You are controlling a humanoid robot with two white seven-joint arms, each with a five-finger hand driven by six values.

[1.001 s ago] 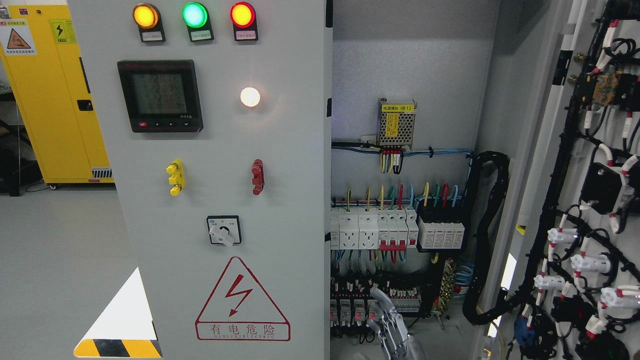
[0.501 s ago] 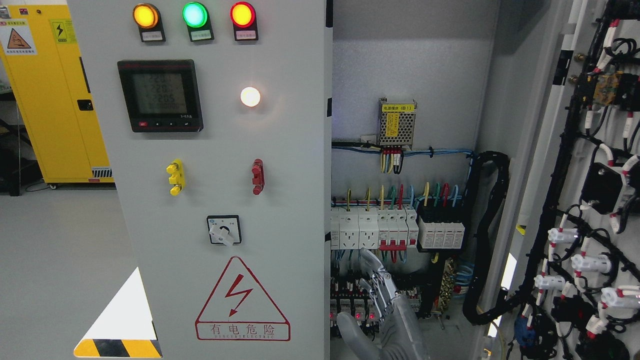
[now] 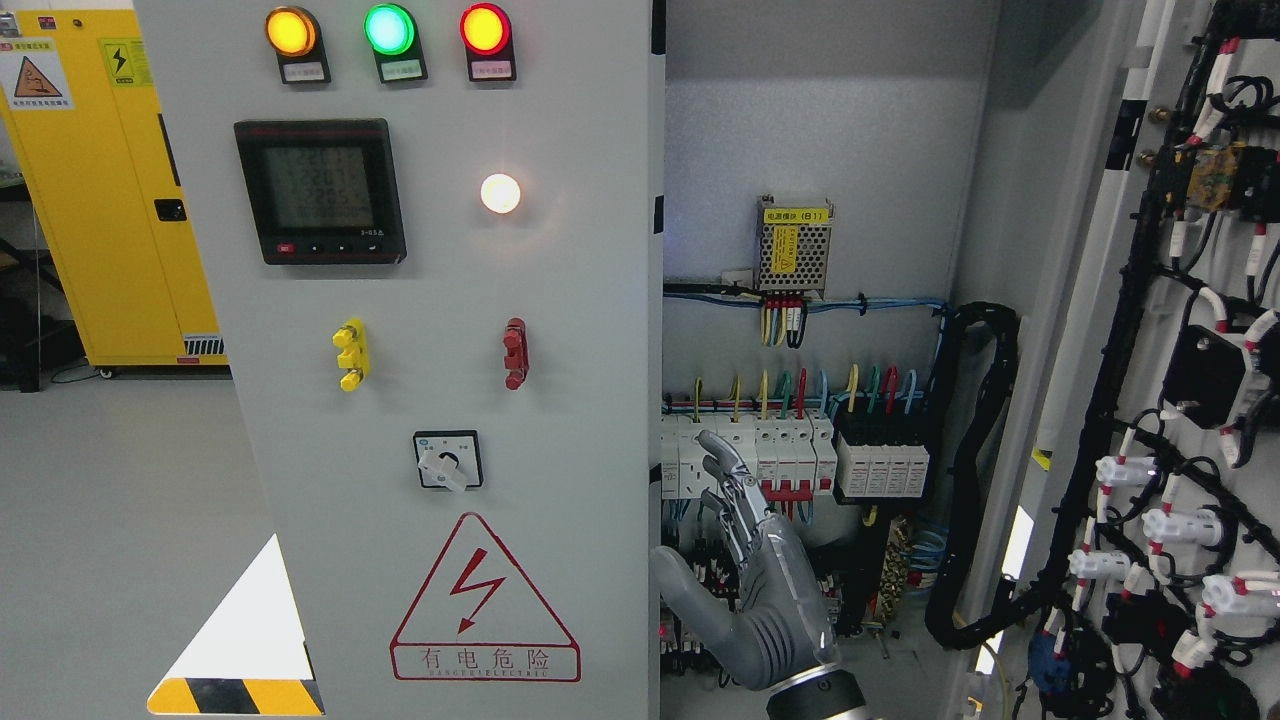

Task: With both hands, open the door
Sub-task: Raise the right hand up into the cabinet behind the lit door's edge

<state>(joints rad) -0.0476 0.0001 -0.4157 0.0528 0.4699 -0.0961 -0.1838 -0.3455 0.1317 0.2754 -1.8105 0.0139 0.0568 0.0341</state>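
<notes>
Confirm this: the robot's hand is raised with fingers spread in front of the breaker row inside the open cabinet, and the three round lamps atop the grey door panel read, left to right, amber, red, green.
Not quite. The head view shows the three round lamps on the grey door panel reading amber, green, red from left to right. The rest stands: the right hand is raised with fingers spread before the white breaker row inside the open cabinet.

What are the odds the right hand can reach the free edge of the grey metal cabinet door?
Probably yes. The right hand, fingers spread, hovers in the open gap just right of the grey metal cabinet door. Its thumb is almost at the door's edge, with nothing between them.
</notes>
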